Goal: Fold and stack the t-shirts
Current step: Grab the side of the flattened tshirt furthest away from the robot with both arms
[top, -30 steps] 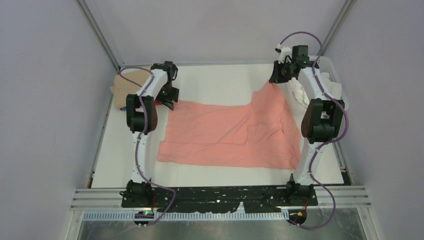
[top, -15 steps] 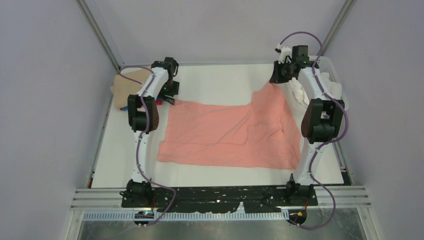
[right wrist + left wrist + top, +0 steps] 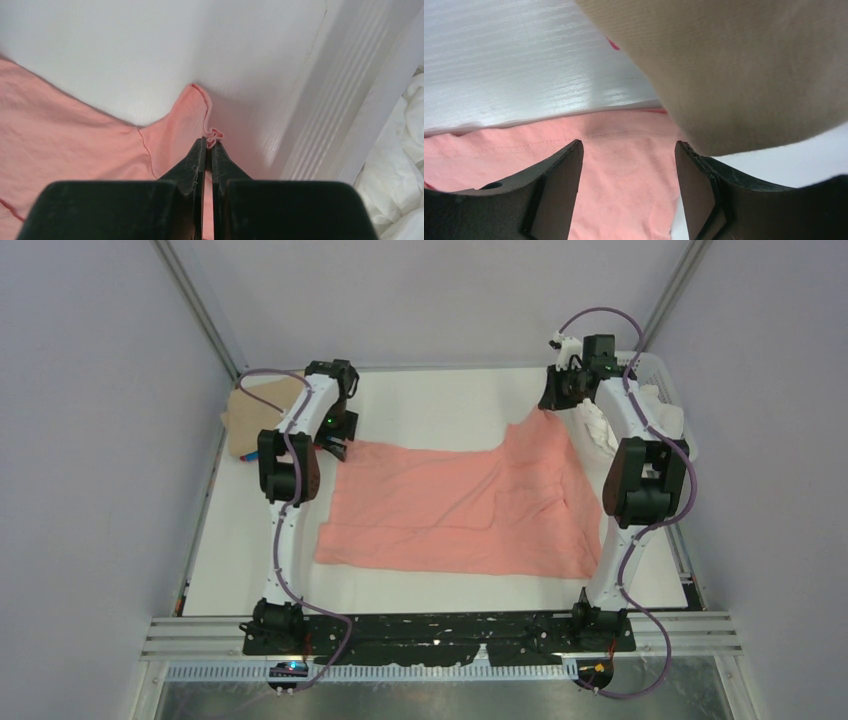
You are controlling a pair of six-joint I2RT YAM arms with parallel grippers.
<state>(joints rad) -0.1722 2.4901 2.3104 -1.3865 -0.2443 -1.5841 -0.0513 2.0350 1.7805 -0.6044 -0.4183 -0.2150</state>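
Big salmon-pink t-shirt [image 3: 455, 510] lies flat, long axis L-R across bench [image 3: 440, 405]; far-R corner pinched in right claw [image 3: 209, 146], arm stretched far; left claw [image 3: 627, 155] gapes over far-L corner.

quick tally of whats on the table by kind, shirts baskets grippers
t-shirts: 2 clearly seen, the salmon-pink shirt and the tan shirt; the coloured slivers under the tan one are too small to count
baskets: 1, the white basket
grippers: 2, the left gripper and the right gripper
total: 5

White arm links [image 3: 283, 530], black joints [image 3: 640, 480], purple cables [image 3: 600, 312], black fingers [image 3: 554, 195], possibly green light [image 3: 328, 421]
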